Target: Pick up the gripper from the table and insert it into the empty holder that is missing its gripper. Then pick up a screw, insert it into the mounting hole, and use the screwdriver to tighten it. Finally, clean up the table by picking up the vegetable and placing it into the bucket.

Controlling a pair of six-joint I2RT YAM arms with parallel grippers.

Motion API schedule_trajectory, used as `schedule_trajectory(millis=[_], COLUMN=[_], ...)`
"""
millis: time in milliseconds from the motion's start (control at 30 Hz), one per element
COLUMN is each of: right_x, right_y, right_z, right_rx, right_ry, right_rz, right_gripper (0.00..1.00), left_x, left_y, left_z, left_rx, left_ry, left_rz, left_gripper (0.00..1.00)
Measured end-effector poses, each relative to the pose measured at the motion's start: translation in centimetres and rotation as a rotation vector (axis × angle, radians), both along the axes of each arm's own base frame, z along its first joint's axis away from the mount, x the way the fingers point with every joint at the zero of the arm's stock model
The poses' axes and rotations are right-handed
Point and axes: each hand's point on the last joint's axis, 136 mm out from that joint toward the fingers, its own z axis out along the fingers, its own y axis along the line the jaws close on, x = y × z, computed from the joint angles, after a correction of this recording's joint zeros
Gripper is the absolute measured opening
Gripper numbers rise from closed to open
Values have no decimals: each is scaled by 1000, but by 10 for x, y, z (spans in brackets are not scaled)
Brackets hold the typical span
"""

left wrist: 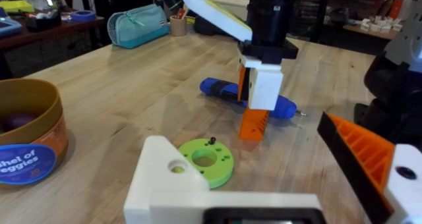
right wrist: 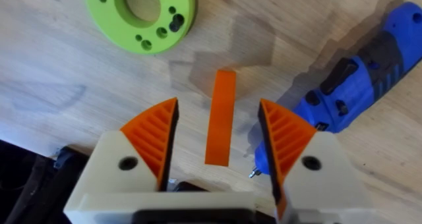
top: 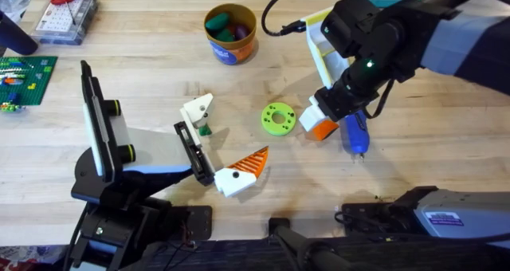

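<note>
While straddling the orange wedge with right gripper (right wrist: 217, 105) spread, untouching: risks closing off-centre; could topple the thin wedge against the screwdriver (right wrist: 359, 79); cannot tell left gripper (top: 209, 147) state.

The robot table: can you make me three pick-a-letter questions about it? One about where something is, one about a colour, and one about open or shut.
1. Where is the blue screwdriver?
A. in the bucket
B. lying on the table
C. held up in the air

2. What colour is the flat ring with holes?
A. green
B. red
C. black

3. How are the jaws of the right gripper?
A. shut on the screwdriver
B. shut on the ring
C. open, with an orange piece between them

Answers:
1 B: the screwdriver lies flat on the wood beside the right gripper.
2 A: the ring is bright green in every view.
3 C: the right wrist view shows a gap on each side of the orange piece.
</note>
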Motion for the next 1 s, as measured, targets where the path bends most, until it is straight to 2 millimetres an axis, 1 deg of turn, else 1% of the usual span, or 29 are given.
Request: schedule_trajectory(millis=[200,467,633,767,900,1000], right_x=[1,1,-13,-19,-20,-23], right_y=[0,0,-7,-10,-11,-12], right_z=[-4,-2,3,4,12,25], right_rx=[-5,-4,-25,-35,-21,1], right_ry=[9,5,46,64,39,-3], right_rz=[-1,-1,-1,-1,-2,-6], right_gripper=[717,717,717,717,717,717], left_x=[0,0,0,0,0,0], left_y=[0,0,0,0,0,0], left_z=[-1,-1,-1,-1,-1,-1], left_rx=[4,4,4,4,4,4], left_ry=[18,19,19,19,19,19], left_rz=[1,1,1,1,1,1], left_gripper=[995,995,995,995,995,995])
